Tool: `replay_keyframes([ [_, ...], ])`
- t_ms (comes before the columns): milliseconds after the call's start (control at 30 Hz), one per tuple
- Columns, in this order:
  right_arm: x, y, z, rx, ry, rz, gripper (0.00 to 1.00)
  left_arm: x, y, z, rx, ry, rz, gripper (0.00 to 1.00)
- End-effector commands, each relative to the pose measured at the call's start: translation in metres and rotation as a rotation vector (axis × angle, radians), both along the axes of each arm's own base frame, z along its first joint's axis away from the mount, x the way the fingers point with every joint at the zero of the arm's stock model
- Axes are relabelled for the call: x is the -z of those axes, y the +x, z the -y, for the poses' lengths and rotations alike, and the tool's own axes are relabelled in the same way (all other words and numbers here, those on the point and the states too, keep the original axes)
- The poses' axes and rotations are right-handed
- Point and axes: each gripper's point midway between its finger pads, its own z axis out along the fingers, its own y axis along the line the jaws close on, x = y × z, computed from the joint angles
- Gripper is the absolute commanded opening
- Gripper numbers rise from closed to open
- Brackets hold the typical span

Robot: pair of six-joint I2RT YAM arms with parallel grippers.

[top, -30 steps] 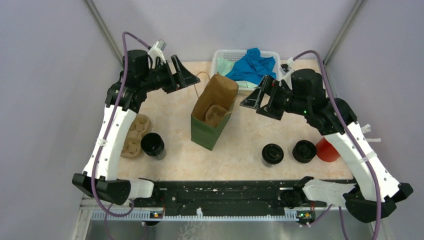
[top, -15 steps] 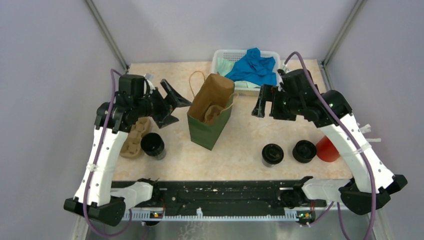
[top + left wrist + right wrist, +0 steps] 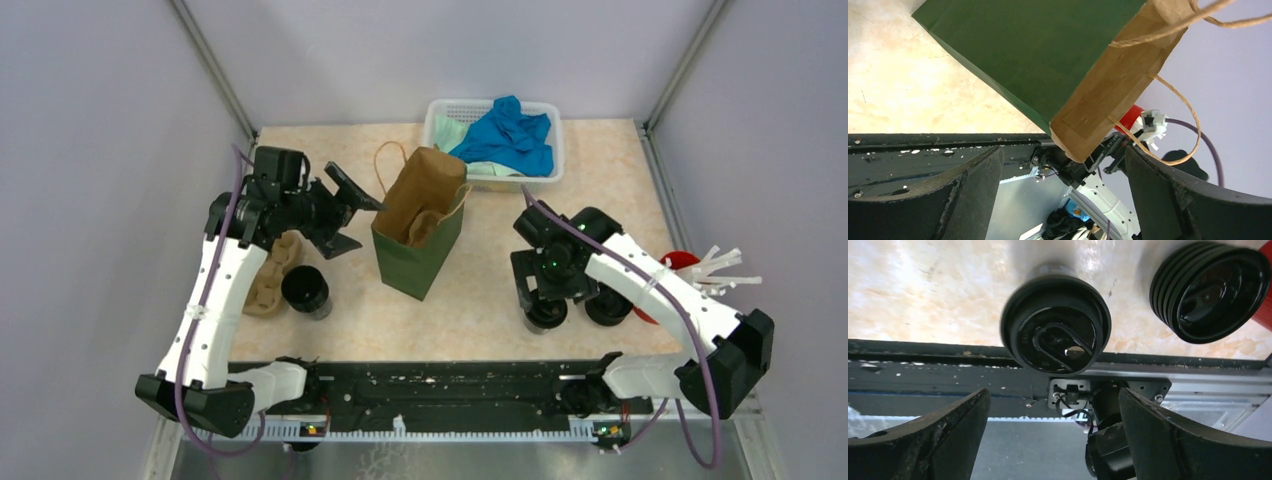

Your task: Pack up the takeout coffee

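Note:
Three black takeout coffee cups stand on the table. One is at the left beside a cardboard tray. One is at the front right, and one is just right of it. My right gripper is open and points down over the front-right cup. In the right wrist view, that cup's lid lies just beyond my open right gripper, and the other cup is at the upper right. My left gripper is open and empty, at the left side of the green paper bag. The bag fills the left wrist view beyond my open left gripper.
A tan cup tray sits inside the bag, and another lies at the left edge. A red cup with white sticks stands at the right. A white basket holding blue cloth is at the back.
My right gripper has swung from beside the bag's top down to the front-right cup. My left gripper has dropped lower and now sits beside the bag's left side.

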Motion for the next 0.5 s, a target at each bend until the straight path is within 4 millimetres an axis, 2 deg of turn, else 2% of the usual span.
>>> replay_keyframes([
  [0, 0.012, 0.005, 0.0, 0.038, 0.016, 0.063, 0.99, -0.005, 0.001, 0.005, 0.01, -0.037, 0.022, 0.96],
  [133, 0.031, 0.007, 0.002, 0.065, -0.013, 0.055, 0.97, -0.005, 0.005, 0.005, 0.016, -0.032, 0.042, 0.96],
  [267, 0.025, 0.01, -0.002, 0.074, 0.04, 0.103, 0.93, -0.003, 0.004, 0.006, 0.034, -0.029, 0.042, 0.96],
  [467, 0.032, 0.012, -0.001, 0.069, 0.022, 0.101, 0.83, 0.0, 0.002, 0.007, 0.044, -0.037, 0.038, 0.95],
])
